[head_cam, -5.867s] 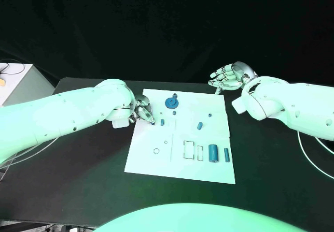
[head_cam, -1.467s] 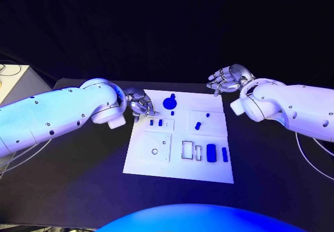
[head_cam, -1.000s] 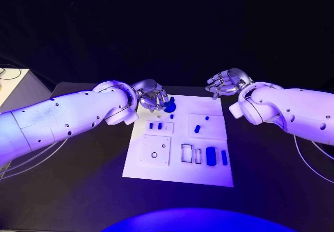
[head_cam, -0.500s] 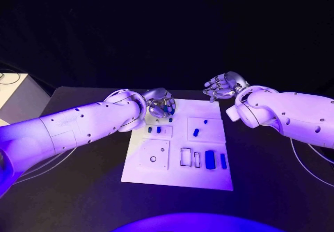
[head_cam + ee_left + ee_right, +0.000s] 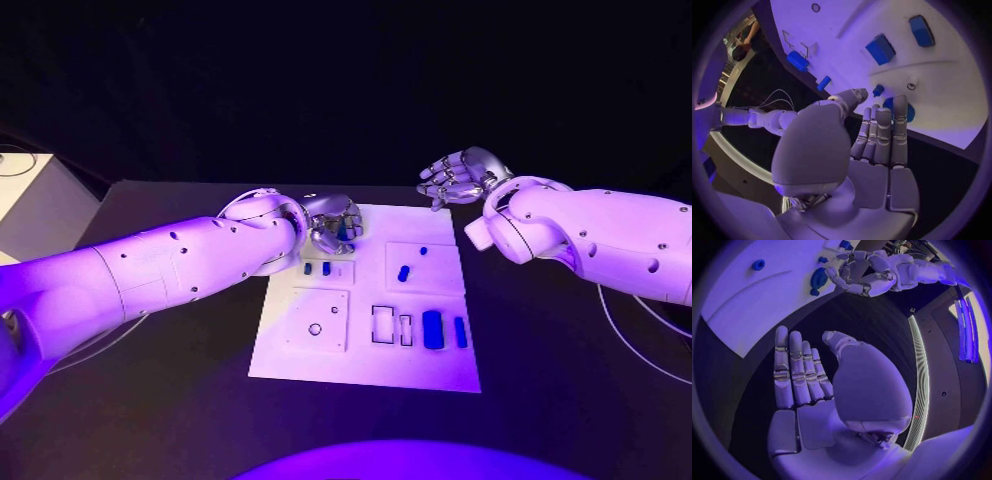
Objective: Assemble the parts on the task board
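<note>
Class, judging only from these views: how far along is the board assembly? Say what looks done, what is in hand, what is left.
Done: two small blue blocks sit in the small plate. In hand: the left hand hovers over the round blue part at the task board's far edge, holding nothing. Left: loose blue blocks lie beside empty outlines; the right hand waits open off the board.

The right robot hand [image 5: 811, 390] hangs over the dark bench [image 5: 786, 345], fingers straight and side by side, holding nothing. Past its fingertips lies the white task board [image 5: 748, 300] with small blue parts [image 5: 819, 278]. The left robot hand [image 5: 861, 272] curls its fingers just beside the largest of them.
</note>
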Robot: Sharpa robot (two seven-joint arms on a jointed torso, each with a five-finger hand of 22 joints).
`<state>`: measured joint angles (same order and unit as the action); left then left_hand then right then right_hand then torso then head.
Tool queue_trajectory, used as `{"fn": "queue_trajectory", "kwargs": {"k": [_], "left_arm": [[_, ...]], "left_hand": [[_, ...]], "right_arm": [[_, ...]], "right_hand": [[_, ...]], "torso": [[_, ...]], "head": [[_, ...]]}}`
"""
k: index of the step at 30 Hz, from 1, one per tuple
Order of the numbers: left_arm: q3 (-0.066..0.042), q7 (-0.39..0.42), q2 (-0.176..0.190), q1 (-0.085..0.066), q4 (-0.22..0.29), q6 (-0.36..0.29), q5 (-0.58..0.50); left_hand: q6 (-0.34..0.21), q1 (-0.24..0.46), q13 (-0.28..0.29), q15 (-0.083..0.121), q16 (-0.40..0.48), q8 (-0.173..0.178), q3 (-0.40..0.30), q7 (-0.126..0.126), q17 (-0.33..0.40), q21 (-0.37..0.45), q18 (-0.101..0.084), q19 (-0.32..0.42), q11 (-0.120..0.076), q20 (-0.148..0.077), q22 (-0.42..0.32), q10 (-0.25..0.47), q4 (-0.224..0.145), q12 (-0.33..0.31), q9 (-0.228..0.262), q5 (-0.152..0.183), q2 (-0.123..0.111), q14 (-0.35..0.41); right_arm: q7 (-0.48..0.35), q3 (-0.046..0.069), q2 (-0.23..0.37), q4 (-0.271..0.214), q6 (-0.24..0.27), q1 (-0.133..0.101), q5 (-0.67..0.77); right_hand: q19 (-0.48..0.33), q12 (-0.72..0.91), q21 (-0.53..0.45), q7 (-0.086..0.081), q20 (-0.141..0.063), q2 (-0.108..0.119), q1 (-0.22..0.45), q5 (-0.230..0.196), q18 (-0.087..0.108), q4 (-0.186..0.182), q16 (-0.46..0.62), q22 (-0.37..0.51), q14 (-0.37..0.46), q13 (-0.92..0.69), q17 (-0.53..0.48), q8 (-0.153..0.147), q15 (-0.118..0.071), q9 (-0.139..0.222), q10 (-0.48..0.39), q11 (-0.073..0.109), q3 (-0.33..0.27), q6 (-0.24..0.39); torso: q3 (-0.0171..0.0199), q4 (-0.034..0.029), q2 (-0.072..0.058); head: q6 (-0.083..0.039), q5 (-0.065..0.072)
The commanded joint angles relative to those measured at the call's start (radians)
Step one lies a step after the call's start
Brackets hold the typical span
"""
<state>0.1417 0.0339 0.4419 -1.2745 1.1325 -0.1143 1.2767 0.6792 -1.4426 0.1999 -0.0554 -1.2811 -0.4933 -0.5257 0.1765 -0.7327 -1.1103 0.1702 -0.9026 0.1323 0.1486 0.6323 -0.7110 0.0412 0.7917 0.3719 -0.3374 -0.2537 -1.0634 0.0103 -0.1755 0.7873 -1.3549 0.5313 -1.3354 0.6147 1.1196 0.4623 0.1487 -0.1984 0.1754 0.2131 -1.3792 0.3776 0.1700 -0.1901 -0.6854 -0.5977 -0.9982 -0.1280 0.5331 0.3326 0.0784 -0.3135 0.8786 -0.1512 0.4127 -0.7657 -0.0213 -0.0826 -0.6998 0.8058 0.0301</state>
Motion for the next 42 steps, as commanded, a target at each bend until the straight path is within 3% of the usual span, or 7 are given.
{"fn": "queue_trajectory", "kwargs": {"k": [1,12,19,34,42], "left_arm": [[0.0,-0.038,-0.006,0.001,0.0,0.043,0.049],[0.0,-0.086,-0.023,0.007,-0.017,0.083,0.096],[-0.001,-0.093,-0.037,0.009,-0.031,0.08,0.101],[-0.001,-0.084,-0.053,0.017,-0.043,0.078,0.089],[-0.001,-0.082,-0.056,0.018,-0.047,0.108,0.084]], "left_hand": [[0.006,0.015,-0.002,-0.005,-0.006,0.005,0.008,-0.001,0.004,-0.003,0.015,-0.003,0.001,0.004,-0.003,0.013,-0.001,-0.004,-0.004,0.007,-0.003,-0.002],[0.031,0.011,-0.003,-0.006,-0.035,0.007,0.003,-0.001,-0.027,-0.007,0.016,-0.013,0.002,0.006,-0.003,0.015,-0.006,0.005,-0.015,0.004,0.008,-0.028],[0.043,0.005,-0.005,-0.005,-0.043,0.014,-0.008,-0.003,-0.027,-0.012,0.016,-0.016,0.001,0.006,-0.001,0.016,-0.011,0.008,-0.025,0.003,0.017,-0.029],[0.057,0.004,-0.01,-0.003,-0.067,0.032,-0.029,-0.001,-0.046,-0.026,0.016,-0.022,-0.002,0.004,0.005,0.001,-0.014,0.016,-0.045,0.005,0.036,-0.05],[0.149,0.017,-0.025,0.017,-0.108,0.033,-0.049,-0.009,-0.101,-0.049,0.016,-0.036,-0.024,-0.008,0.015,-0.078,-0.017,0.013,-0.052,0.007,0.058,-0.115]], "right_arm": [[-0.013,0.0,0.0,-0.003,0.0,0.0,0.005],[-0.01,0.0,0.001,-0.006,-0.003,0.0,0.005],[-0.009,0.0,0.0,-0.008,-0.005,0.0,0.005],[-0.007,0.0,-0.001,-0.011,-0.007,-0.001,0.005],[-0.007,0.0,-0.002,-0.011,-0.01,-0.001,0.005]], "right_hand": [[-0.004,-0.003,-0.003,-0.022,0.0,0.002,-0.002,0.004,0.008,-0.001,0.005,0.001,0.006,0.001,-0.001,0.001,0.003,0.002,0.003,-0.002,0.007,-0.003],[-0.004,-0.004,-0.004,-0.024,0.0,0.002,0.0,0.004,0.007,-0.002,0.006,0.002,0.005,0.002,-0.002,0.001,0.003,0.002,0.003,-0.002,0.007,-0.003],[-0.004,-0.004,-0.004,-0.024,0.0,0.002,0.0,0.004,0.007,-0.002,0.006,0.002,0.005,0.002,-0.002,0.001,0.003,0.002,0.003,-0.002,0.007,-0.003],[-0.004,-0.004,-0.005,-0.024,0.001,0.001,0.002,0.004,0.007,-0.003,0.007,0.003,0.005,0.003,-0.003,0.001,0.004,0.002,0.004,-0.003,0.007,-0.003],[-0.004,-0.004,-0.005,-0.024,0.001,0.001,0.002,0.004,0.007,-0.003,0.007,0.003,0.005,0.003,-0.003,0.001,0.004,0.002,0.004,-0.003,0.007,-0.003]], "torso": [[-0.0007,-0.0003,0.001],[-0.0011,-0.0012,0.001],[-0.0008,0.0018,-0.002],[-0.0019,-0.0028,0.001],[-0.0023,-0.0024,0.001]], "head": [[0.002,0.002],[0.007,0.006],[0.005,0.008],[0.013,0.01],[0.016,0.009]]}}
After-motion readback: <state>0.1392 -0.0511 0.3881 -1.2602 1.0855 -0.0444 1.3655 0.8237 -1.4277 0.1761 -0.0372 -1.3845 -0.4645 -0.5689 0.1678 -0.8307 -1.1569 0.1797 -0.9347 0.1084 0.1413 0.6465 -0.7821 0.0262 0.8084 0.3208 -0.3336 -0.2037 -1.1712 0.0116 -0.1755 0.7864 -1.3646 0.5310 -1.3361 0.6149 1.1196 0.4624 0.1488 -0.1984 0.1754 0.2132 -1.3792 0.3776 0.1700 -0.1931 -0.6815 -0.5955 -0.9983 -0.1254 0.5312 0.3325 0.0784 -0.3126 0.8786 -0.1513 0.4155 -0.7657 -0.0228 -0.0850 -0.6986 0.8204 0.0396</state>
